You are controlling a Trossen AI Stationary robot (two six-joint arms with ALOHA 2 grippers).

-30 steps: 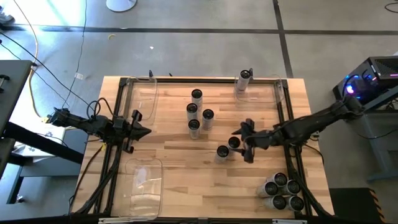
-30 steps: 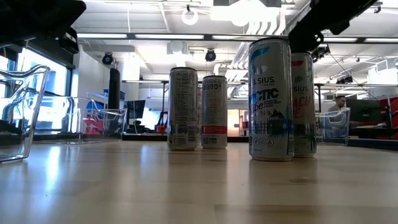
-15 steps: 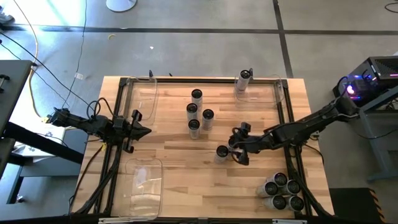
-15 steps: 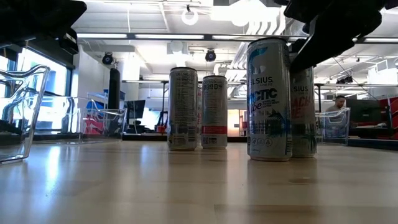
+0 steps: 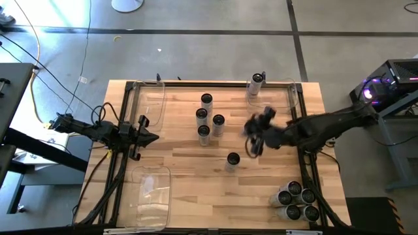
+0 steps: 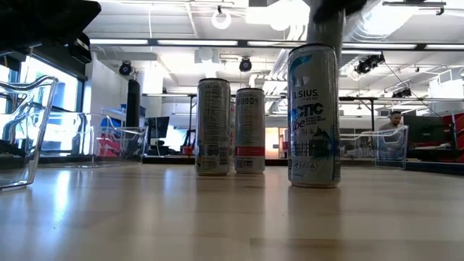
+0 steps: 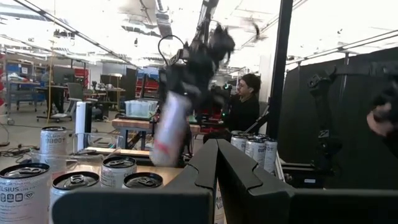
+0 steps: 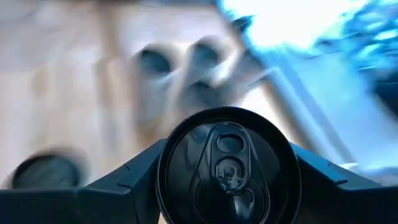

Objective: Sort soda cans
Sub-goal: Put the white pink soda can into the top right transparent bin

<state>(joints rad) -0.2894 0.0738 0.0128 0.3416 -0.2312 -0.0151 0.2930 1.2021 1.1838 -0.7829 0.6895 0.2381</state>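
Right wrist view: dark round-topped soda can (image 8: 228, 168) clamped between right gripper (image 8: 227, 177) fingers, lifted above the wooden surface (image 5: 183, 163) near its right-hand middle; left gripper (image 5: 149, 138) closed, idle at left edge; carrying step, likely; next, setting down by matching cans.

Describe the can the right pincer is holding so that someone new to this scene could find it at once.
Start at the wooden table and follow the right arm in from its right edge to the right pincer, up over the middle. The can clamped between its fingers is the one. Every other can stands on the wood or in a clear bin, such as the lone can just below it in the high view; this one hangs in the air.
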